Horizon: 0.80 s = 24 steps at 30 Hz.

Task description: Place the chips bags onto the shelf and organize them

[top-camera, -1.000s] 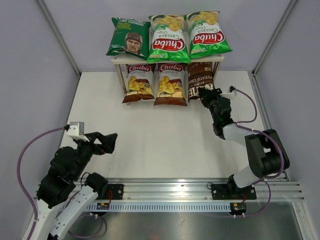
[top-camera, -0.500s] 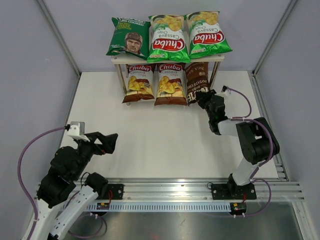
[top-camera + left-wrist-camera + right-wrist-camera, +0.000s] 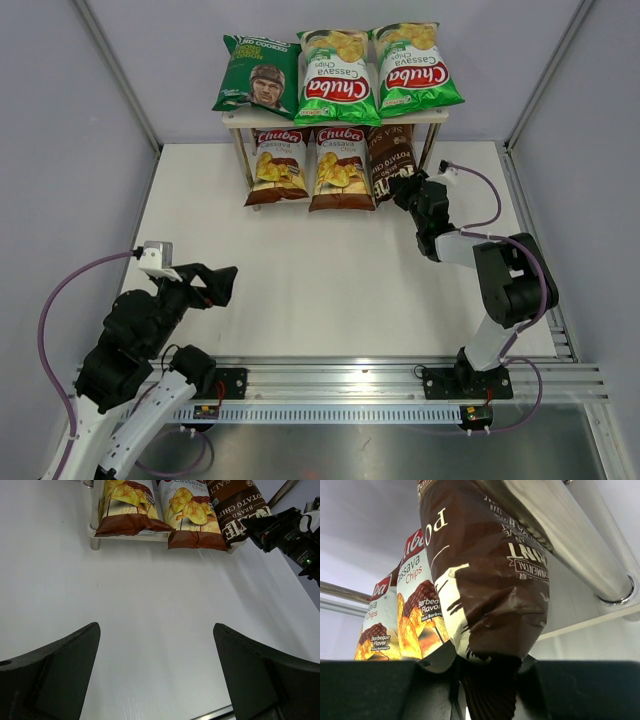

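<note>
Pushing too hard, the right pincer (image 3: 407, 187), clamped on the Kettle bag's (image 3: 393, 157) near edge, could buckle it or shove the shelf (image 3: 236, 117); the left pincer (image 3: 222, 284) hangs apart.

A: Near edge?
B: Left gripper (image 3: 156, 627), dark fingers (image 3: 55, 672) spread wide over white tabletop (image 3: 150, 590).
A: Far side?
B: Pale cream board shelf (image 3: 152, 536), silver leg. Brown-and-white glossy chips bag (image 3: 127, 505) on the left, second such bag (image 3: 192, 515) beside it. To their right, tilted dark brown glossy chips bag (image 3: 235, 507), near end pinched by black right gripper (image 3: 254, 528).
</note>
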Each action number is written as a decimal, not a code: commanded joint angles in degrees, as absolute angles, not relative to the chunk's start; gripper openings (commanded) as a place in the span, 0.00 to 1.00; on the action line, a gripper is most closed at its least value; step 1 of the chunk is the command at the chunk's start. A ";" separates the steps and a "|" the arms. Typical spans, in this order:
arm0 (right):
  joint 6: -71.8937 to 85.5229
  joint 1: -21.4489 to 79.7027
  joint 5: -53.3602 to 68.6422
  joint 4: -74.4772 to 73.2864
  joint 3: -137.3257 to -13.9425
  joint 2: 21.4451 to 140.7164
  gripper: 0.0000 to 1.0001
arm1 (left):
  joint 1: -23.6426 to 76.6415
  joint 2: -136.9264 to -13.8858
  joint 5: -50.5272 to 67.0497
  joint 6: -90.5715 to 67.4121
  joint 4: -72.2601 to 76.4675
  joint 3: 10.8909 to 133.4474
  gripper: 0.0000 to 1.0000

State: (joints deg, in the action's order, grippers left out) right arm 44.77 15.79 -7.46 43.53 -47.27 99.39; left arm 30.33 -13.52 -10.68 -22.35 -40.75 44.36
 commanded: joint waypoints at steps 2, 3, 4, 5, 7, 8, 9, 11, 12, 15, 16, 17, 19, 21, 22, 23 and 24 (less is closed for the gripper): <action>40.26 15.91 -9.23 43.52 -50.53 96.59 0.00 | 30.59 -13.80 -9.41 -21.18 -38.32 43.95 0.99; 40.51 15.82 -9.05 42.90 -50.80 96.68 0.00 | 30.59 -13.80 -9.40 -21.18 -38.32 43.95 0.99; 40.78 15.82 -8.88 42.63 -50.97 96.85 0.00 | 30.59 -13.89 -9.40 -21.09 -38.32 44.03 0.99; 41.91 15.21 -8.27 42.45 -51.59 97.64 0.00 | 30.59 -13.80 -9.32 -21.09 -38.32 44.03 0.99; 43.50 14.42 -5.54 41.23 -52.73 98.87 0.00 | 30.59 -13.71 -9.32 -21.18 -38.41 44.03 0.99; 45.51 14.15 -4.84 41.22 -53.34 100.10 0.00 | 30.59 -13.62 -9.49 -21.18 -38.41 44.03 0.99; 46.31 13.72 -3.88 41.39 -53.44 100.63 0.00 | 30.59 -13.28 -9.49 -21.27 -38.41 43.95 0.99; 48.33 13.54 -3.43 42.36 -53.44 101.95 0.00 | 30.59 -12.92 -9.58 -21.27 -38.41 43.95 0.99; 49.21 13.36 -2.73 42.36 -53.61 102.30 0.00 | 30.59 -12.66 -9.58 -21.18 -38.32 43.86 0.99; 52.64 12.57 -2.11 43.41 -53.44 103.18 0.00 | 30.59 -12.66 -9.41 -21.18 -38.23 43.86 0.99; 53.86 12.48 -1.85 43.59 -53.44 103.53 0.00 | 30.59 -12.83 -9.32 -21.18 -38.32 43.94 0.99; 54.40 12.39 -1.58 43.59 -53.44 103.88 0.00 | 30.59 -12.75 -9.23 -21.09 -38.32 43.95 0.99; 56.15 12.22 -0.36 43.59 -53.70 104.41 0.00 | 30.59 -12.57 -9.23 -21.18 -38.32 43.95 0.99; 58.00 11.78 1.74 43.59 -53.88 105.38 0.00 | 30.59 -12.57 -9.23 -21.18 -38.32 43.86 0.99; 60.01 11.60 2.54 43.94 -53.96 105.82 0.01 | 30.59 -12.39 -9.14 -21.18 -38.23 43.86 0.99; 60.99 11.08 3.51 44.29 -54.05 106.78 0.01 | 30.59 -12.31 -9.14 -21.18 -38.23 43.86 0.99; 62.04 10.90 5.17 44.82 -54.14 107.22 0.02 | 30.59 -12.22 -9.14 -21.18 -38.23 43.86 0.99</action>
